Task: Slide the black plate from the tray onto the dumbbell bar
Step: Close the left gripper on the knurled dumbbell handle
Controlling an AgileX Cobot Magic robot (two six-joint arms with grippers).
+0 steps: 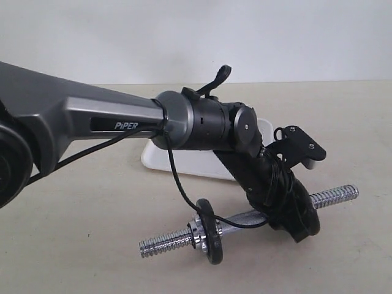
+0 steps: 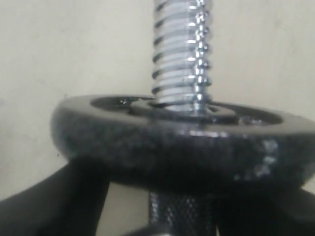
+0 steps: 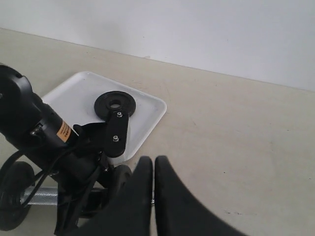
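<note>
The dumbbell bar (image 1: 335, 196) lies on the table in front of the tray (image 1: 177, 160). One black plate (image 1: 208, 231) sits on the bar near its left thread. A second black plate (image 2: 182, 147) is on the bar's other end, with the thread (image 2: 179, 54) sticking out past it. My left gripper (image 2: 179, 206) is half open. Its fingers (image 2: 54, 206) straddle the knurled grip right behind this plate. A further black plate (image 3: 114, 104) lies flat on the tray (image 3: 74, 93). My right gripper (image 3: 153, 164) is shut and empty above the table beside the bar.
My left arm (image 1: 122, 119) reaches across the scene from the left and hides much of the tray. Its cable (image 1: 184, 190) hangs down to the bar. Bare tabletop (image 3: 236, 147) spreads to the right of the tray, and a white wall stands behind.
</note>
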